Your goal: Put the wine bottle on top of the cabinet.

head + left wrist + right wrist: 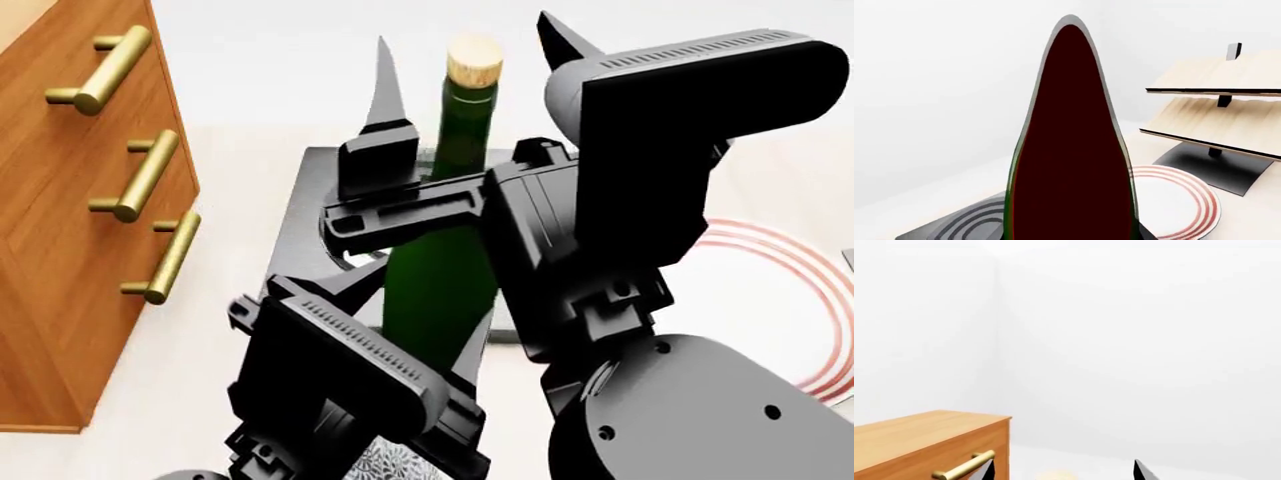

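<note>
Dark glass filled the left wrist view: the tall green wine bottle (1071,150) sat right against the left pincer, a red-ringed white plate (1187,200) and pale slanted wooden rack (1221,115) beyond.

From the head, the left pincer (434,165) clasped its body below the neck; glass seemed heavy, slippery, breakable. The reddish-brown cabinet (67,250) stood just beside.

Right wrist: the right pincer (1062,471) gaped empty, cabinet top ahead.

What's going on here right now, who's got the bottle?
The wine bottle stands upright between the two arms, above a dark tray. The left gripper appears clamped around its lower body; the left wrist view is filled by the bottle. The right gripper hangs open with its tips either side of the corked neck. The cabinet is off to the left, and nothing shows on the visible part of its top in the right wrist view, so the bottle is not up there yet.
</note>
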Controlling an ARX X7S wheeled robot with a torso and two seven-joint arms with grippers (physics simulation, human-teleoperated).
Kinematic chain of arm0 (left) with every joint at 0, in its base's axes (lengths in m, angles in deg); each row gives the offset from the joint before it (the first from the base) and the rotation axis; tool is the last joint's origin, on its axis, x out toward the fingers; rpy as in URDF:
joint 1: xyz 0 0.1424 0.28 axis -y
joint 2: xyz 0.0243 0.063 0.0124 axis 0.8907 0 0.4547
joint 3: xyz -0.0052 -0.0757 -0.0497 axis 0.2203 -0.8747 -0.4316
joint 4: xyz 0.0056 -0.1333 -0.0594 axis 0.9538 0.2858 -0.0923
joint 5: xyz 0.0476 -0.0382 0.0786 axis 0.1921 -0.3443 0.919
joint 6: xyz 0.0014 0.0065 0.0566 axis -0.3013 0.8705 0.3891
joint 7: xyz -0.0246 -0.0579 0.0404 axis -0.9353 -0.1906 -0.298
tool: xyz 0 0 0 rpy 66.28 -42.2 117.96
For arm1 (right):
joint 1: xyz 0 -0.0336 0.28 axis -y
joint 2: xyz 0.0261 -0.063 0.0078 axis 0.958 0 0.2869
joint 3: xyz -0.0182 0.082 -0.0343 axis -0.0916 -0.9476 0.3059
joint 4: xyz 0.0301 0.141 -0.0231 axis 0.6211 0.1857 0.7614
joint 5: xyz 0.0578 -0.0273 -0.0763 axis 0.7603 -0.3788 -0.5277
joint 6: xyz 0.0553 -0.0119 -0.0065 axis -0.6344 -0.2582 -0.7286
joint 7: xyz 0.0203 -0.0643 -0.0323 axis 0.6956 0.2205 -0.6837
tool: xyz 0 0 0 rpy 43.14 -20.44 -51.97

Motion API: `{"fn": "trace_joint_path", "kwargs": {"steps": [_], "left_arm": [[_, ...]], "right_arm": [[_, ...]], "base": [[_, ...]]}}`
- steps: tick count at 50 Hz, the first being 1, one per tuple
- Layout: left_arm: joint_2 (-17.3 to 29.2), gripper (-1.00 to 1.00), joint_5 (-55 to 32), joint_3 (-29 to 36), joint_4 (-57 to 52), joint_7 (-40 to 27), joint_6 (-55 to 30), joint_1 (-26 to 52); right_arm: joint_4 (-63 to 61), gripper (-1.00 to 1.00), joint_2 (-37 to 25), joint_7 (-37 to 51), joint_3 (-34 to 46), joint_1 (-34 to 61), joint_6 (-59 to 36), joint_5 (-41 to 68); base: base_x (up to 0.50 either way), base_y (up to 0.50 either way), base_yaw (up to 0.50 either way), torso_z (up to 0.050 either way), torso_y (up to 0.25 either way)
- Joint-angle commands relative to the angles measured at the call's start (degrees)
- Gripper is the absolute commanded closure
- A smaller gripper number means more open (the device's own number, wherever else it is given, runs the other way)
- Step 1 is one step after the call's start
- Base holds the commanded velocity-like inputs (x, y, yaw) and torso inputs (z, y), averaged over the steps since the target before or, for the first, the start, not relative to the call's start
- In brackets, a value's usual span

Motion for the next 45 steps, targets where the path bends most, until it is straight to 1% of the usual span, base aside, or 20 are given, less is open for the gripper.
{"fn": "trace_joint_path", "kwargs": {"steps": [1,14,24,28,30,33,38,39,41,45], "left_arm": [[0.4,1.0,-2.4,0.0,0.3,-1.4,0.5,0.5],[0.7,1.0,-3.3,-0.5,1.3,-2.5,0.1,2.3],[1.1,1.0,-3.2,-1.0,4.7,-2.6,-0.3,5.7],[1.9,1.0,-3.6,-2.0,4.9,-2.9,-0.9,6.5],[3.1,1.0,-2.2,-0.4,4.1,-3.4,-2.6,6.9],[4.4,1.0,-2.9,-1.7,1.9,-3.9,-3.8,7.1],[6.2,1.0,-3.0,-2.4,-1.2,-4.5,-7.2,8.6],[6.8,1.0,-3.0,-3.1,-2.1,-5.0,-8.0,9.2],[7.6,1.0,-3.3,-4.2,-3.5,-5.6,-9.9,10.1],[8.5,1.0,-3.9,-6.2,-4.8,-6.1,-12.1,12.4]], "right_arm": [[-0.6,-1.0,-1.0,-0.4,-1.2,-2.3,1.5,-1.0],[-7.1,-1.0,-3.6,1.6,-2.3,-9.8,6.2,-3.3],[-19.1,-1.0,-8.2,7.7,-5.1,-15.4,8.8,-3.0],[-23.6,-1.0,-10.3,10.6,-6.7,-21.1,11.9,-4.7],[-26.3,-1.0,-11.7,12.3,-7.4,-24.1,13.1,-6.0],[-28.8,-1.0,-13.7,14.1,-7.9,-28.8,14.4,-9.4],[-27.1,-1.0,-13.1,13.6,-7.8,-39.0,20.5,-16.3],[-25.7,-1.0,-12.5,13.4,-8.4,-41.5,23.3,-16.5],[-24.5,-1.0,-12.3,12.9,-7.7,-43.3,23.8,-19.0],[-24.4,-1.0,-11.6,13.0,-6.9,-43.9,23.6,-19.8]], "base": [[0.0,0.0,0.0,0.0,0.0],[0.0,0.0,0.0,0.001,0.001],[0.0,0.0,0.0,0.0,0.0],[0.0,0.0,0.0,0.0,0.003],[0.0,0.0,0.0,0.0,0.0],[0.0,0.0,0.0,0.0,0.0],[0.0,0.0,0.0,0.002,0.0],[0.0,0.0,0.0,0.0,0.0],[0.0,0.0,0.0,0.0,0.0],[0.0,0.0,0.0,0.0,0.003]]}}
